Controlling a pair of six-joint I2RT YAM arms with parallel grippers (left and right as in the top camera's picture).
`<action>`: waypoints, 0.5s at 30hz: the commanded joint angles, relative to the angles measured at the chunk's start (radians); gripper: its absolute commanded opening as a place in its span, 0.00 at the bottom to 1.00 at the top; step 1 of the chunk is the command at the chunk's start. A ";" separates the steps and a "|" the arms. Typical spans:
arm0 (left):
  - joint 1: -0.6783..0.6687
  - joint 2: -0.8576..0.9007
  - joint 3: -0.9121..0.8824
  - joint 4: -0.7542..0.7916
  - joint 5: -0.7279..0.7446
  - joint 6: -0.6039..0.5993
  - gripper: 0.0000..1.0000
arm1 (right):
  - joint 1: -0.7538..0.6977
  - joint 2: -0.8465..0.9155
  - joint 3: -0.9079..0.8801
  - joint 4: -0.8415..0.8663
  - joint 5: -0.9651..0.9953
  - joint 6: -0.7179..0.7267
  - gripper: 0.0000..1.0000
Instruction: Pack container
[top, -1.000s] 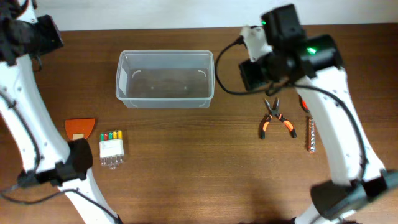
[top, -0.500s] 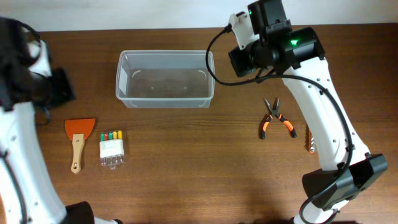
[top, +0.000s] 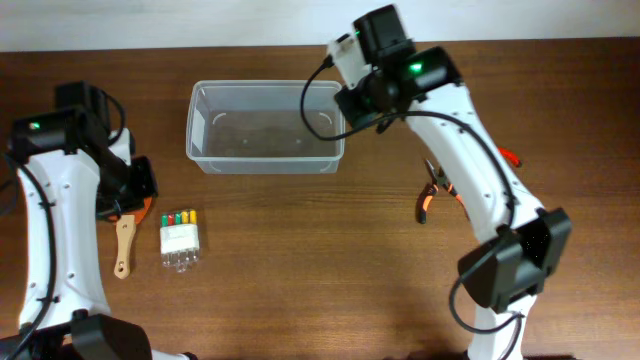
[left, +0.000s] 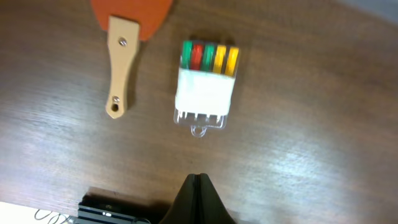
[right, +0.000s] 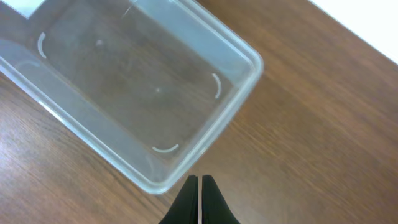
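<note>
The container (top: 265, 127) stands on the far side of the wooden table (top: 300, 270), a little left of centre, with its long sides running across; the wood grain shows through its clear floor. The right arm reaches over the container's right end. In the right wrist view the right gripper (right: 199, 180) has its two fingers pressed nearly together, only a hairline between them and nothing held, with the tips just outside the rim near one rounded corner. On the left, the left gripper (left: 196, 180) is closed to a single point and grips nothing. It hovers over bare wood. Ahead of its tips lie a scraper (left: 118, 74) with an orange blade and a pale wooden handle, and just beside it, not touching, a small clear case of bits (left: 207, 84) with green, red and yellow ends in a row. From overhead the left arm covers the scraper's blade. A pair of orange-handled pliers (top: 428, 200) lies to the right, partly under the right arm, well apart from the container
</note>
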 joint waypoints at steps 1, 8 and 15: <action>-0.043 -0.076 -0.064 0.027 0.016 0.035 0.02 | 0.018 0.033 0.015 0.010 0.002 -0.016 0.04; -0.146 -0.147 -0.103 0.071 0.014 0.034 0.02 | 0.034 0.118 0.015 0.001 -0.030 -0.017 0.04; -0.187 -0.156 -0.103 0.069 0.014 0.034 0.02 | 0.054 0.197 0.015 -0.021 -0.050 -0.018 0.04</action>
